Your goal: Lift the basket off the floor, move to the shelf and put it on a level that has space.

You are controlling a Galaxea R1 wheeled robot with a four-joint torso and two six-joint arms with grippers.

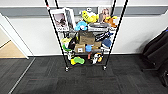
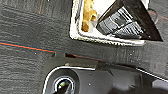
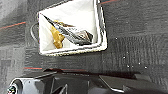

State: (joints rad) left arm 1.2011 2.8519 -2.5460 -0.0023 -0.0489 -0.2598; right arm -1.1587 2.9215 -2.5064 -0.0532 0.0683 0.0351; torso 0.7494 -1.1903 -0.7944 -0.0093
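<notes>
Basket sat on the dark carpet floor, and we saw it from above in both wrist views. It was a cream box shape with a thick pale rim. A thin dark loop handle stuck out at one short end. Inside it lay a yellow-brown thing and a dark shiny wrapper that leaned across it. In the left wrist view we saw one corner of the basket, with the same yellow-brown thing and the dark wrapper in it. Thin red lines ran across the carpet near the basket.

We could not tell if the left tool or the right tool was apart or together, because the fingers were too hard to make out. Dark robot parts lay along the edge of each wrist view, and the basket was apart from them.

In the head view the shelf stood ahead of us against a white wall. It was a tall black wire rack with small wheels on the carpet. Its tiers were full of toys. We saw a yellow soft toy, a blue soft toy, an orange soft toy, brown cardboard boxes and a picture leaning near the top. A green and yellow toy sat on the lowest tier. Something black was at the right side of the room. A doorway with a light brown floor was at the left.
</notes>
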